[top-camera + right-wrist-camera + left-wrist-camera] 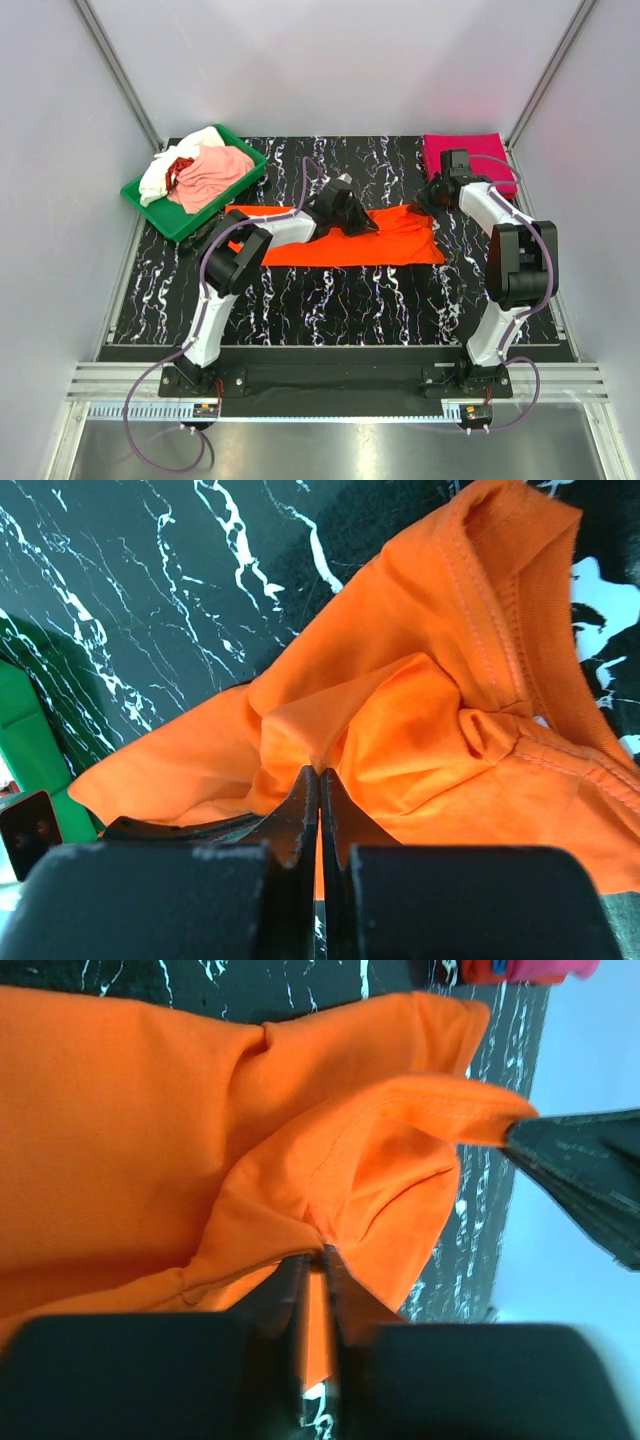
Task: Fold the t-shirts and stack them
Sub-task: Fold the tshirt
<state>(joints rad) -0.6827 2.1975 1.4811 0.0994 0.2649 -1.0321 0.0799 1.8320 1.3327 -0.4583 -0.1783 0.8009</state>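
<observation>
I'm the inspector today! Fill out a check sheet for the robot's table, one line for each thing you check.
Surface: black table with white veins.
Job's things: orange t-shirt spread mid-table; magenta t-shirt folded, far right corner; pink, white and red t-shirts heaped in green tray, far left.
Clutter: nothing seen.
Grippers: left tool and right tool both shut on the orange t-shirt.
Cables: purple cables loop by both bases.
Surroundings: pale walls; metal rail in front.

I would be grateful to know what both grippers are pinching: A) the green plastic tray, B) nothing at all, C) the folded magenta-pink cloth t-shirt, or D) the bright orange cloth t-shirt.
D: in the wrist views the left gripper and the right gripper are each shut on a fold of the bright orange cloth t-shirt.
</observation>
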